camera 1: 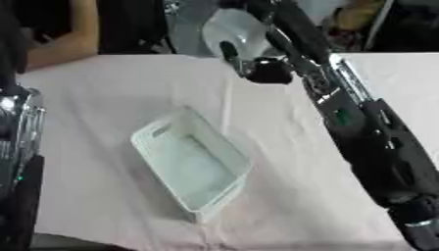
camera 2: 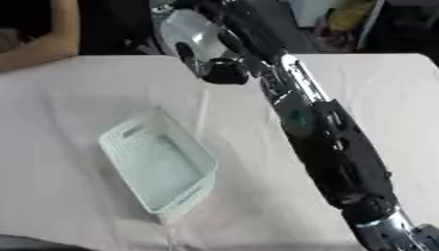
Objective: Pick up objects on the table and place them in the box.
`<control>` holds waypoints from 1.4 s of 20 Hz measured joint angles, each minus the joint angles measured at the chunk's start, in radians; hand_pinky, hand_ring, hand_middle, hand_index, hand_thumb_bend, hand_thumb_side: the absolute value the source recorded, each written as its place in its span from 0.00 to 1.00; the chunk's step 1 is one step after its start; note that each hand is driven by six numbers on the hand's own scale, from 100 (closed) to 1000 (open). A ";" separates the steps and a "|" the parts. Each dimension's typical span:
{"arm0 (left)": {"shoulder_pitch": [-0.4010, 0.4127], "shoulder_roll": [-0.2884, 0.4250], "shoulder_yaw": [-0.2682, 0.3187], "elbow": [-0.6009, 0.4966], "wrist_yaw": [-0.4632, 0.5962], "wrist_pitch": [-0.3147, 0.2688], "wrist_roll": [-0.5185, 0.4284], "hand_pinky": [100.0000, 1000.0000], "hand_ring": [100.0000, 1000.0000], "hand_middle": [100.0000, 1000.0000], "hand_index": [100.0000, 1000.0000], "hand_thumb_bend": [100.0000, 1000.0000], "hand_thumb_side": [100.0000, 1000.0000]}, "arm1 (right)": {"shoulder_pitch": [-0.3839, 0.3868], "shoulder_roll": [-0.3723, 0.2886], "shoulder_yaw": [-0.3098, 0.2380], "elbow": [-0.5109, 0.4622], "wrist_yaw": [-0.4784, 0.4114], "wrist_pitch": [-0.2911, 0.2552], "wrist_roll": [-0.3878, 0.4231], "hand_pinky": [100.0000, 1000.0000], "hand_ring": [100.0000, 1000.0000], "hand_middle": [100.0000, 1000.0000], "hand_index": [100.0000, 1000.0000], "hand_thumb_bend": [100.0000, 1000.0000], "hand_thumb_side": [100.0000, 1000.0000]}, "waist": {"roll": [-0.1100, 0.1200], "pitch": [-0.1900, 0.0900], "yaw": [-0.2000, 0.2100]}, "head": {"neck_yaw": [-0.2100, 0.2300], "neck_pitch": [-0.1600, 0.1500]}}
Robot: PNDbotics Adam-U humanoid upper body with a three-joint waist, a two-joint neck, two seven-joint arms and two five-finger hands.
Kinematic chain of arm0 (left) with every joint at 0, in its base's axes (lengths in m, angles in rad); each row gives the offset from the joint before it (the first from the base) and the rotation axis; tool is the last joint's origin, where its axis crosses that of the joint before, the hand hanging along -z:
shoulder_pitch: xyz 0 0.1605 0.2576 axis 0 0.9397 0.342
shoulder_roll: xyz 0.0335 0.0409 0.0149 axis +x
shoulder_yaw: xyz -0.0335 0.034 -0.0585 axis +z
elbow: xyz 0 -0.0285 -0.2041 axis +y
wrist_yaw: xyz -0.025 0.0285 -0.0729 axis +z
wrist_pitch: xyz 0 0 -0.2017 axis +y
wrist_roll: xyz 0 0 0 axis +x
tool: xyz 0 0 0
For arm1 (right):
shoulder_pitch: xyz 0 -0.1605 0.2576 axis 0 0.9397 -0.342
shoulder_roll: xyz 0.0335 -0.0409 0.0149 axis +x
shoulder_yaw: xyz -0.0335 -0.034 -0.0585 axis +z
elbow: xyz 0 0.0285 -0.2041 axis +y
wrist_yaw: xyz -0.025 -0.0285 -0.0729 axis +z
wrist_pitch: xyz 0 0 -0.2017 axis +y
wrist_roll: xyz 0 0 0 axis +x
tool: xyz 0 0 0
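Note:
A white plastic box with slotted handles lies askew in the middle of the table, and nothing shows inside it. My right arm stretches from the lower right up to the table's far edge. There my right hand is curled round a pale, rounded translucent object, with the fingers behind it and the thumb under its lower edge. The object is held above the far edge, well beyond the box. Of my left arm only a silver and black stretch shows at the left border; its hand is out of sight.
A pale pink cloth covers the table. A person's bare forearm rests at the far left corner without touching the box. Dark clutter stands behind the table's far edge.

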 measured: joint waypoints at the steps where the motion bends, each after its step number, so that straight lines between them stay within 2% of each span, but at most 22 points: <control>1: 0.000 0.000 0.000 0.000 0.000 0.000 0.000 0.48 0.55 0.63 0.75 0.00 0.75 | -0.005 0.000 0.008 -0.001 -0.007 -0.004 0.007 0.00 0.00 0.00 0.04 0.00 0.18 | 0.000 0.000 0.000 | 0.000 0.000; 14: 0.000 -0.001 -0.006 0.000 0.007 -0.003 -0.004 0.48 0.55 0.63 0.75 0.00 0.75 | -0.029 0.039 0.122 0.002 -0.092 -0.087 0.108 0.00 0.00 0.00 0.04 0.00 0.25 | -0.005 0.000 0.008 | -0.002 0.000; 25: -0.002 -0.001 -0.006 0.000 0.008 -0.005 -0.006 0.48 0.55 0.63 0.75 0.00 0.75 | 0.000 0.094 0.172 0.153 -0.164 -0.201 0.197 0.00 0.00 0.01 0.07 0.00 0.39 | -0.005 0.000 0.013 | -0.009 0.000; 28: -0.002 -0.001 -0.006 0.000 0.008 -0.005 -0.006 0.48 0.55 0.63 0.75 0.00 0.75 | 0.013 0.102 0.172 0.199 -0.174 -0.227 0.210 0.00 0.02 0.03 0.09 0.00 0.38 | -0.005 0.000 0.013 | -0.009 0.000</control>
